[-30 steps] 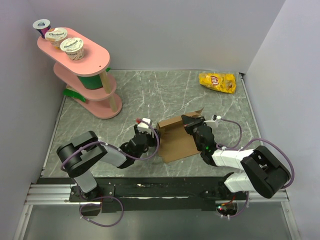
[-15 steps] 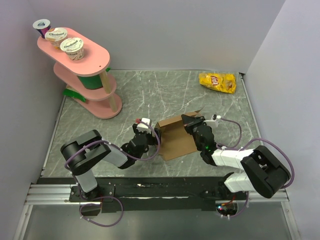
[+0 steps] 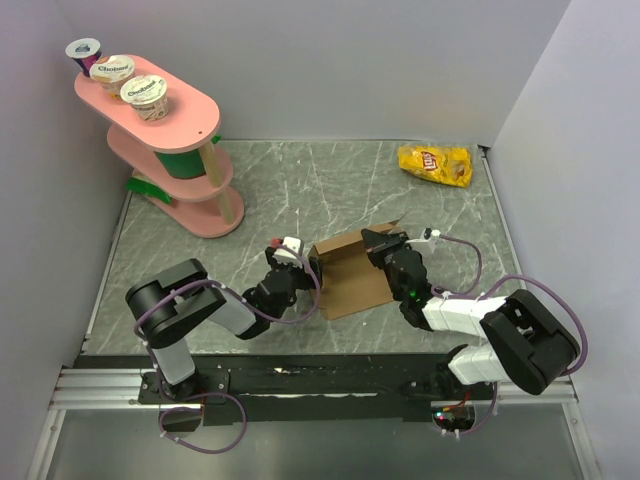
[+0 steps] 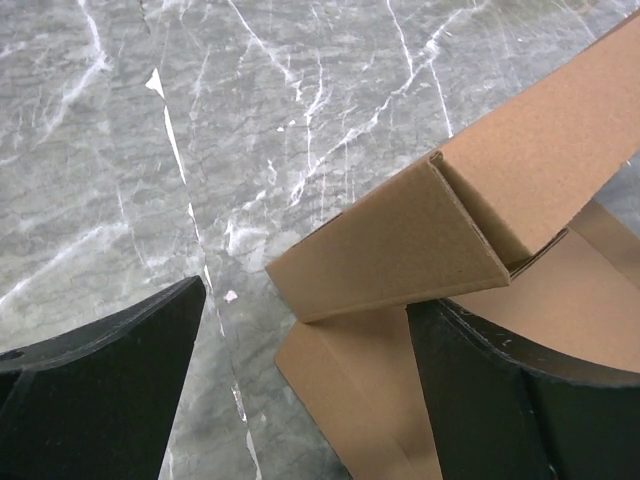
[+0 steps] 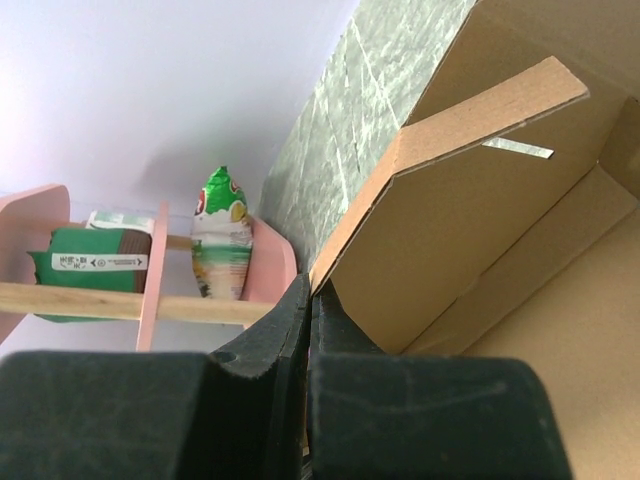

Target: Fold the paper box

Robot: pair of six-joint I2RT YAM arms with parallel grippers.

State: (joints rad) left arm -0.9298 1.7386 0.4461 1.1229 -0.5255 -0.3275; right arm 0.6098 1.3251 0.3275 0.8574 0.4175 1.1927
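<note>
Paper box [image 3: 352, 272]: plain brown cardboard, part-folded, lying on the counter [image 3: 300, 180] near its front edge, between the two arms. In the left wrist view one side wall stood up and bent round a corner, with the flat base sheet under it.

Left claw [image 3: 310, 275]: released, fingers spread wide at the box's left end. The wrist view showed the folded corner between the two fingers [image 4: 110, 380]. I could not tell whether either finger touched the cardboard.

Right claw [image 3: 375, 240]: clenched at the box's far right corner. In its wrist view the edge of a raised flap ran into the seam between the closed fingers [image 5: 270, 335], so I logged it as pinching that flap.

Pink tiered shelf [image 3: 190, 110] at far left: three yogurt cups [image 3: 113, 70] on the top tier. The right wrist view showed a green carton [image 5: 90, 262] and an upright green snack bag [image 5: 220, 245] on lower tiers.

Yellow chip bag [image 3: 435, 163] lay flat at the far right corner, well apart from the box.

Counter top was grey-green marble pattern with white veins. Plain pale walls [image 3: 350, 60] enclosed it on three sides. A metal rail [image 3: 300, 380] ran along the near edge.
</note>
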